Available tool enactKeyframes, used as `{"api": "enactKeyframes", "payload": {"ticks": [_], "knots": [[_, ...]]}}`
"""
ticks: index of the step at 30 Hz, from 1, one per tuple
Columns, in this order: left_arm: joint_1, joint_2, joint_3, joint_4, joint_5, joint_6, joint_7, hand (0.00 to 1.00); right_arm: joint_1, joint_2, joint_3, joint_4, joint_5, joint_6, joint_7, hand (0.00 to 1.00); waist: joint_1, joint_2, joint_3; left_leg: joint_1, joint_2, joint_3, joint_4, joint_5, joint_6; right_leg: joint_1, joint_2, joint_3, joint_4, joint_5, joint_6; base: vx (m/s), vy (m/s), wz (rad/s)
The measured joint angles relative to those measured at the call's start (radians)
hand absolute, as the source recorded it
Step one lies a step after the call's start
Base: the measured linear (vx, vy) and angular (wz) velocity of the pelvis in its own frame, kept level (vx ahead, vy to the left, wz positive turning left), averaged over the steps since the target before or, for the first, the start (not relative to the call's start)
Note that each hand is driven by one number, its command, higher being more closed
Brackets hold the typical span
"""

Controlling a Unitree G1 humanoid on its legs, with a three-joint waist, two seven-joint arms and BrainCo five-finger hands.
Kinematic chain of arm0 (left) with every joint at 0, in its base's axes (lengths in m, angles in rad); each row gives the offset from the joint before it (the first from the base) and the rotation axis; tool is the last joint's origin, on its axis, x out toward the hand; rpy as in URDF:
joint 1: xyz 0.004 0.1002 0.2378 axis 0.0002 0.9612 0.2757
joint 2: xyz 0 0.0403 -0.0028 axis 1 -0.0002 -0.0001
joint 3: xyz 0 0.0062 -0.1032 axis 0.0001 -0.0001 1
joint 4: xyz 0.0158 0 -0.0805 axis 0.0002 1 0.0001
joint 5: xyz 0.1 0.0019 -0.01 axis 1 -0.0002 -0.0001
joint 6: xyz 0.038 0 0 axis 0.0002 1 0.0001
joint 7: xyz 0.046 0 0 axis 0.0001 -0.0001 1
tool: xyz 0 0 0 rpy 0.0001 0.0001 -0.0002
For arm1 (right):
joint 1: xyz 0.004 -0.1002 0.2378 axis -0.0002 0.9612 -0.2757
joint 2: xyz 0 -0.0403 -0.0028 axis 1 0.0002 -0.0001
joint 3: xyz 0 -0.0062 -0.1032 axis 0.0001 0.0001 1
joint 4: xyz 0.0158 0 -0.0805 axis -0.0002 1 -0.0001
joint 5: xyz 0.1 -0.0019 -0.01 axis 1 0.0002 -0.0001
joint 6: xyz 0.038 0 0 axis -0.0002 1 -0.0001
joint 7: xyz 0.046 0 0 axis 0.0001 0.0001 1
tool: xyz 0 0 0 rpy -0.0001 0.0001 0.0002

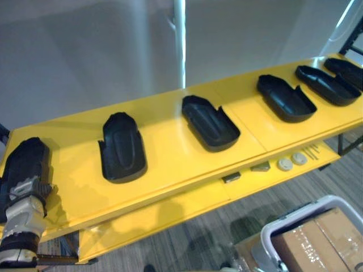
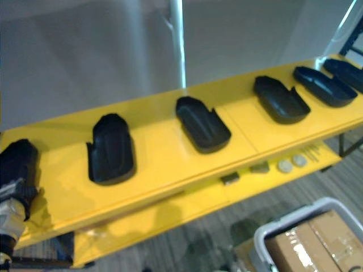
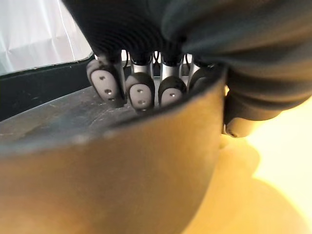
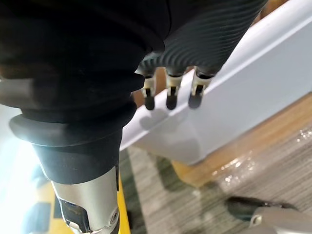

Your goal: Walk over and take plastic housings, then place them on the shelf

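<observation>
One housing (image 3: 122, 175) half hidden in left hand's (image 3: 139, 95) clasp on shelf (image 1: 170, 161); right hand (image 4: 169, 92) slack.

No text, label, number or sign could be read. Checked the yellow shelf (image 1: 170, 156): bare surface, no markings legible. Checked each black plastic housing (image 1: 210, 122) along the shelf: no lettering made out. Cardboard box (image 1: 317, 241) below the shelf's right end: glossy tape, any print too blurred to read.
</observation>
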Motion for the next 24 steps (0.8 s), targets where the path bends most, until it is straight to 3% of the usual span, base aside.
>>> {"api": "enactKeyframes", "payload": {"ticks": [11,24], "knots": [[-0.021,0.0,0.0,0.003,-0.042,0.025,0.044,1.0,-0.001,-0.026,0.0,-0.012,0.0,0.0,0.019,0.0,-0.002,0.025,0.041,-0.001,0.001,0.022,0.0,0.0,0.0,-0.018,0.001,0.026,0.001,0.007,0.0,0.0,0.002,-0.05],[-0.056,-0.001,0.008,0.036,-0.08,0.026,0.072,1.0,-0.002,-0.048,0.0,-0.071,0.0,0.0,0.043,0.0,-0.002,0.025,0.07,-0.003,0.001,0.049,0.004,0.0,0.0,-0.047,0.002,0.056,0.016,0.009,-0.001,0.0,0.004,-0.05]]}}
